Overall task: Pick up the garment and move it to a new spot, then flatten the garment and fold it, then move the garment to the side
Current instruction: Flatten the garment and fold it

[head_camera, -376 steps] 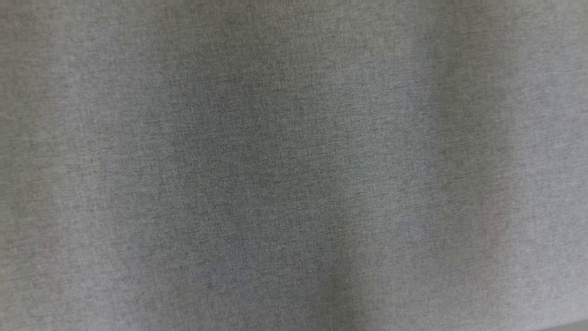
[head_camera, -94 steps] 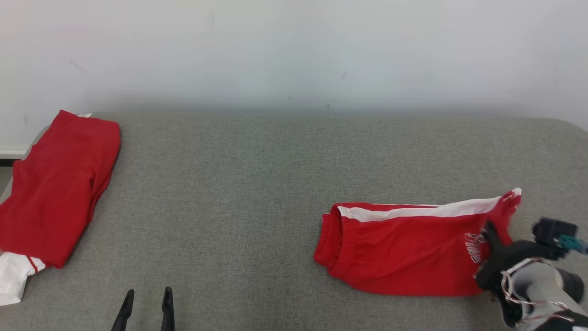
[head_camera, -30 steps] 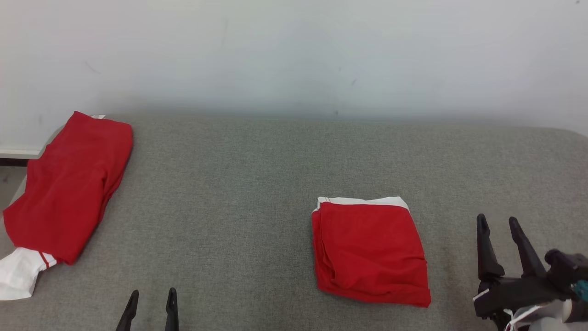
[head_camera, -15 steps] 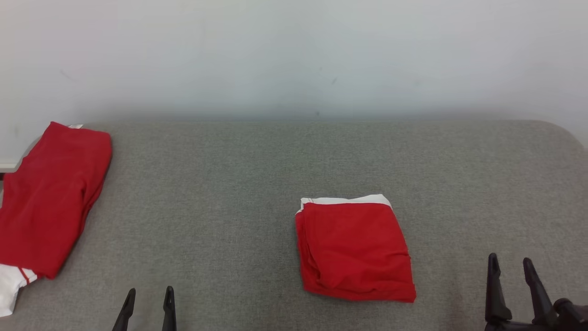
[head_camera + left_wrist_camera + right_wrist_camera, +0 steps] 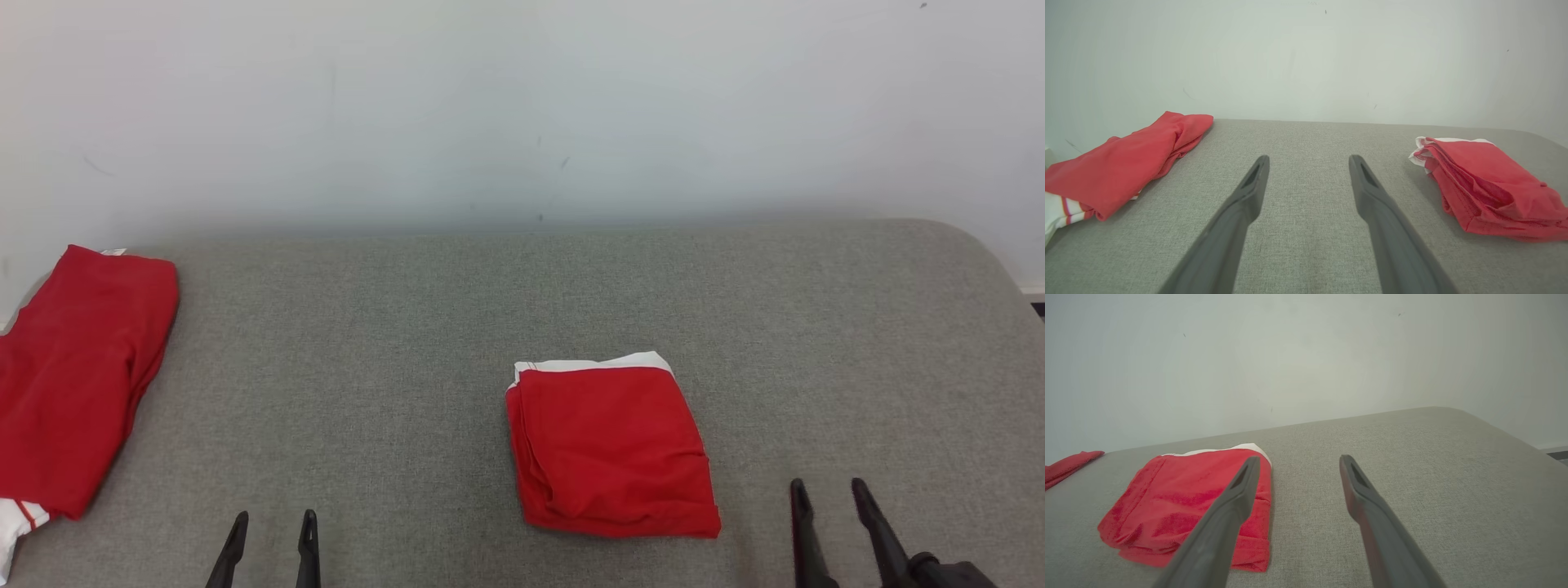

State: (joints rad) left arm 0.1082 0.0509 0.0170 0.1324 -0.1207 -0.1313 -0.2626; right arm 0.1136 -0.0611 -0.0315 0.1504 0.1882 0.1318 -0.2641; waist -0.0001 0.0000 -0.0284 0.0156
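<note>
Red cloth with a white band along its far edge, the folded garment (image 5: 608, 445) lies flat on the grey fabric surface (image 5: 392, 327), at about five o'clock from the middle of our head view. Our right gripper (image 5: 828, 483) stands near it, toward four o'clock of the cloth and clear of it, its jaws spread wide with nothing between them. Our left gripper (image 5: 275, 516) sits at seven o'clock, jaws likewise parted and empty, well apart from the garment. A second red garment (image 5: 77, 376), with white showing at its near end, lies loosely folded at nine o'clock by the surface's left edge. A pale wall (image 5: 522, 106) rises at twelve o'clock.
</note>
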